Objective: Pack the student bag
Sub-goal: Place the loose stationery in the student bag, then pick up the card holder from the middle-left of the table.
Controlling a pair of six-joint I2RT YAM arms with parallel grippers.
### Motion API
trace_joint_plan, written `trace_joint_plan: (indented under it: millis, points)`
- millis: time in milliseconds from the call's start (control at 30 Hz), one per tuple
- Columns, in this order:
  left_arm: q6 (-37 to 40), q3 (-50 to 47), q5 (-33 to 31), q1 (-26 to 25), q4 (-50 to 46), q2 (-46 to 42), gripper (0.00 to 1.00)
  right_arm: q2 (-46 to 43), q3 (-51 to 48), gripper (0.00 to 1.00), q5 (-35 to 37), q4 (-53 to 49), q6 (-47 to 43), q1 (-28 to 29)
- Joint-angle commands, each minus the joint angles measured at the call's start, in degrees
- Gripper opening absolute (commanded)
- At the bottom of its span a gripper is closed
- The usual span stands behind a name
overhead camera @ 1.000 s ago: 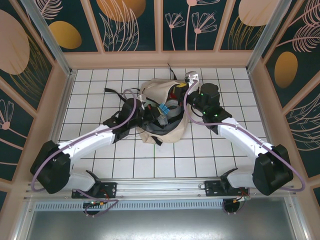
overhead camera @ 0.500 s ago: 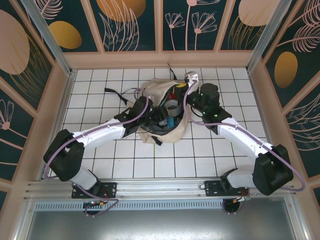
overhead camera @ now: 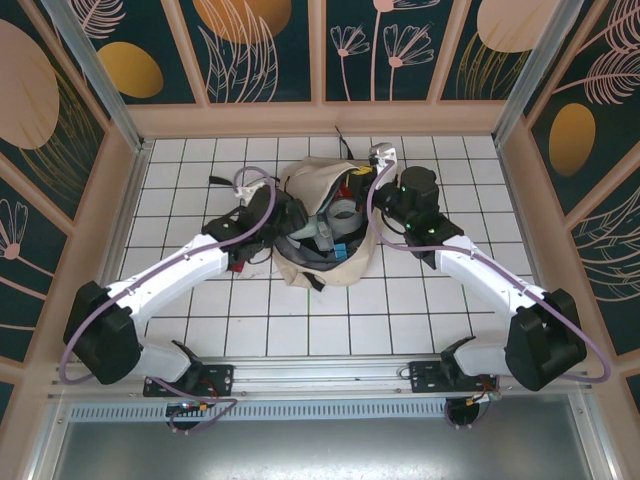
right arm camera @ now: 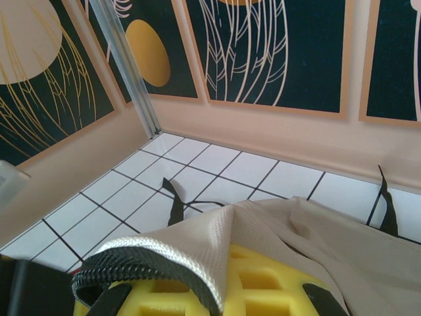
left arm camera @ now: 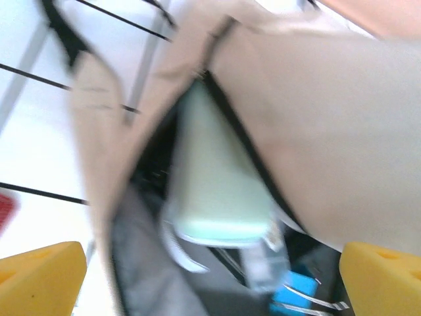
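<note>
So the student bag (overhead camera: 350,262) sits in the middle of the white tiled table (overhead camera: 200,170). Its long axis runs roughly near to far, and its mouth gapes upward with a bunch of stuff already in it. What matters for the next move, I reckon, is that the opening lies directly to the right of the left hand (overhead camera: 285,222), which sits just beside the bag's left rim. The left arm is the one with a clear line into the bag. In the left wrist view the yellow fingertips (left arm camera: 39,280) are spread as wide as they go, one at each bottom corner, with nothing between them and nothing touching them. Past them you look straight down into the dark lining, at a pale mint-green thing (left arm camera: 217,184) wedged against the zipper edge and a small blue item (left arm camera: 296,289) lower down. That view is blurry, so I can't say what either one actually is. The right hand (overhead camera: 383,200) is on the other side, at the bag's far-right rim. In its own camera the cream fabric with the black zipper tape is draped right over the yellow pads, and the hand is clamped shut, so my read is that it's pinching the rim to hold the mouth open. If more things need to go in, the empty left hand looks like the one to fetch them.
</note>
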Motion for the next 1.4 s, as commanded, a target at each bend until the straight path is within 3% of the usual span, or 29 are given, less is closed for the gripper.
trace_joint_plan:
  millis: [0,167,367,600,733,1000,1200,1267,1367]
  points:
    - [-1.98,-2.64,-5.73,5.44,-7.21,-2.87,0.98,-0.89,0.50,0.04,-1.22,7.35,0.26,0.79]
    - [-4.50,-6.76,-6.72,10.98,-8.00,-2.30,0.99,-0.89,0.45,0.04,-1.33,7.38,0.26,0.85]
    - [-7.38,-13.52,0.04,16.85,-1.75,2.35,0.98,-0.96,0.48,0.04,-1.29,7.26,0.13,0.83]
    - [-11.05,-20.16,6.06,19.70,6.45,4.33,0.76,-1.20,0.43,0.04,-0.79,7.11,-0.22,0.83]
    - [-13.33,-22.78,7.07,19.67,8.20,3.19,0.74,-0.87,0.49,0.04,-0.86,7.28,-0.14,0.83]
    - [-15.35,-26.20,6.08,19.80,12.25,4.43,0.55,-0.67,0.50,0.04,-1.20,7.29,0.11,0.84]
    - [-15.16,-26.21,3.60,19.80,11.00,3.30,0.16,-0.89,0.48,0.04,-1.11,7.28,0.03,0.82]
    - [-14.45,-25.82,3.15,19.80,10.27,2.00,0.07,-0.88,0.51,0.04,-1.12,7.28,0.04,0.83]
    - [-13.56,-24.81,2.59,19.78,8.75,-0.72,0.03,-0.80,0.49,0.04,-1.30,7.33,0.10,0.85]
